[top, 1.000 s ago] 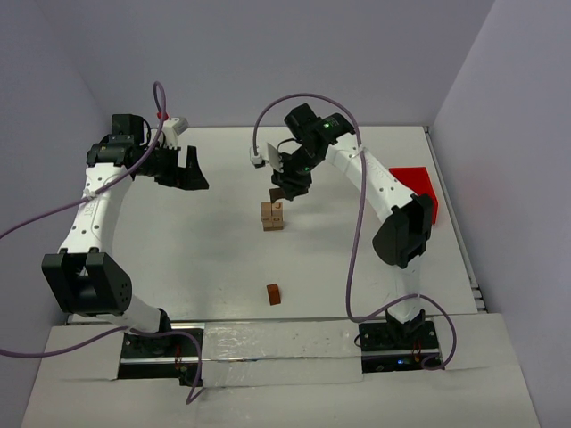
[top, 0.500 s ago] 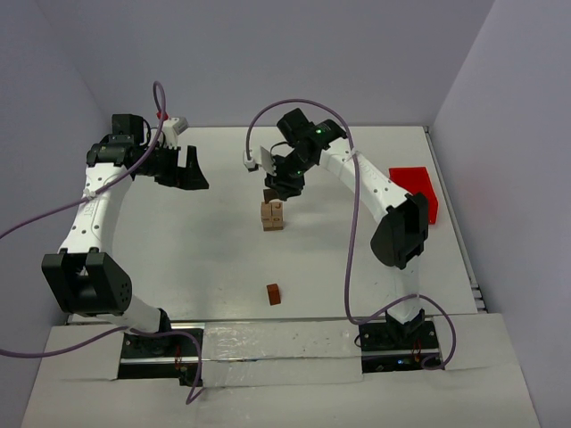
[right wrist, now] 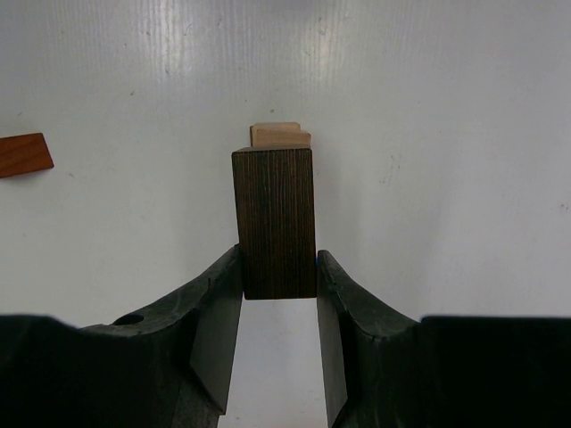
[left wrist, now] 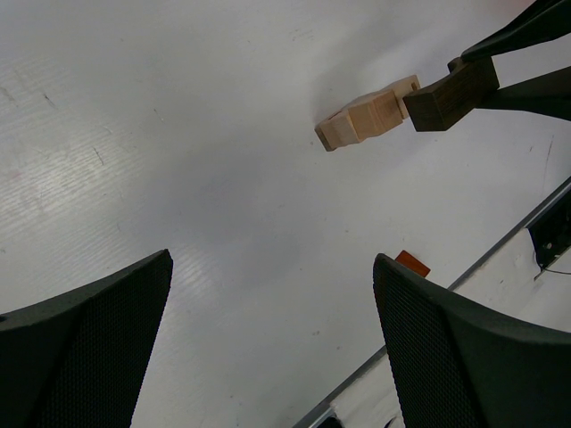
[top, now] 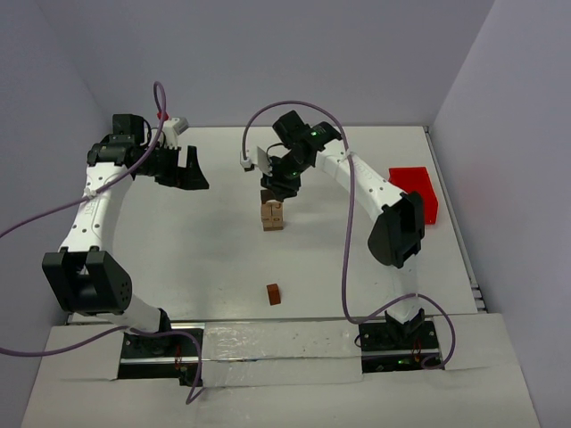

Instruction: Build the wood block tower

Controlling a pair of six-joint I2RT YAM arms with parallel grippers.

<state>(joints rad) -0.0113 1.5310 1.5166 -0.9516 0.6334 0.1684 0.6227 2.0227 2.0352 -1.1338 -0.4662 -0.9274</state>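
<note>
1. Two fingers (right wrist: 214, 312) of the right gripper (right wrist: 277, 267) clamp a dark brown block (right wrist: 277, 218), one pad on each long side, and most of the block juts out beyond the tips
2. Directly past the block's far end, the wrist view shows the top of the tan stack (right wrist: 280, 135), in line with the held piece
3. From the left wrist, the dark brown block (left wrist: 451, 94) sits right at the upper end of the tan stack (left wrist: 366, 120); whether the two touch cannot be told
4. From above, the right gripper (top: 275, 189) hangs over the tan stack (top: 273, 216), which stands near the middle of the white table (top: 205, 241)
5. One reddish-brown block (top: 273, 293) lies alone on the table, well apart from the stack, toward the arm bases
6. The left gripper (top: 189, 169) hovers at the far left with its jaws spread wide and nothing between them
7. A red bin (top: 415, 187) sits at the table's right edge
</note>
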